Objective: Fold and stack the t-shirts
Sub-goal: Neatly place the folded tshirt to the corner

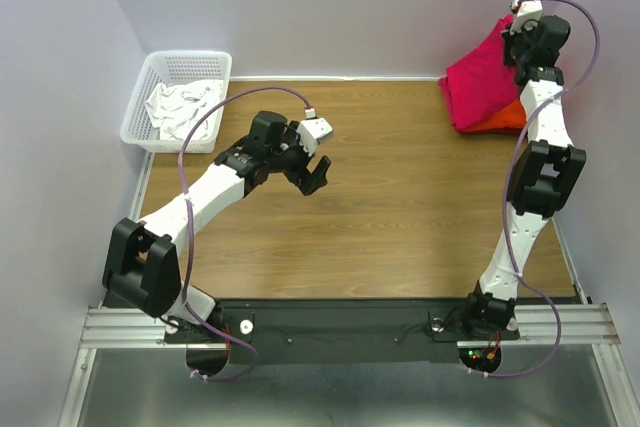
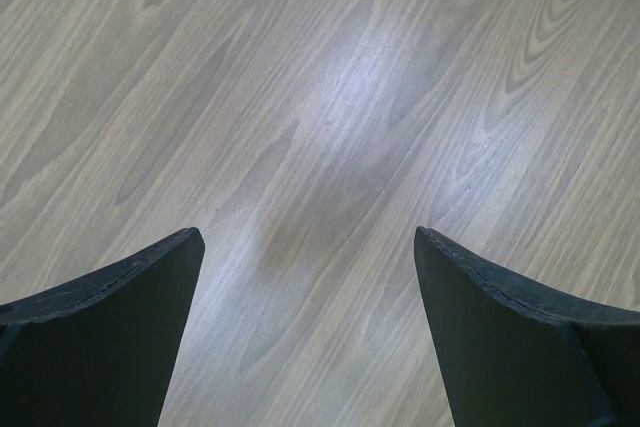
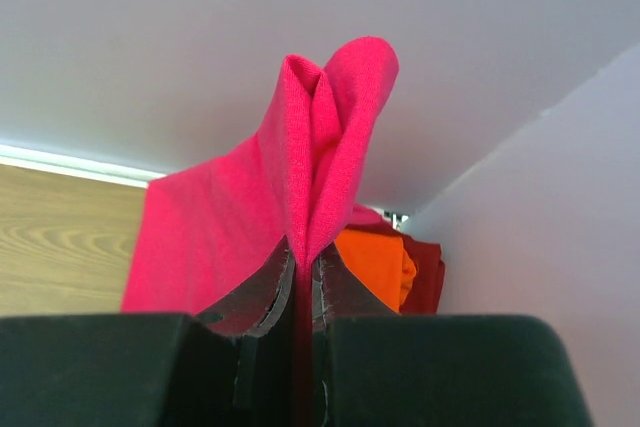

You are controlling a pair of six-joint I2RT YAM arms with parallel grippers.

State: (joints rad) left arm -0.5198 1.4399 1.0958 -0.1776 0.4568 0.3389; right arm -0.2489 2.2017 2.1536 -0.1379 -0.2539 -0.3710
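My right gripper [image 1: 512,35] is shut on a fold of the pinkish-red t-shirt [image 1: 480,77] and holds it lifted at the far right corner; the cloth hangs from the jaws down to the table. In the right wrist view the pinkish-red t-shirt [image 3: 250,207] is pinched between the fingers [image 3: 265,292]. The orange t-shirt [image 1: 508,113] lies under it, and also shows in the right wrist view [image 3: 375,262]. The darker red t-shirt [image 3: 428,272] lies behind the orange one. My left gripper [image 1: 314,175] is open and empty over bare wood at centre left, its fingers [image 2: 110,327] wide apart.
A white basket [image 1: 150,87] with white cloth [image 1: 182,107] in it stands at the far left corner. Walls close in the table on the left, back and right. The wooden table [image 1: 400,207] stretches between the arms.
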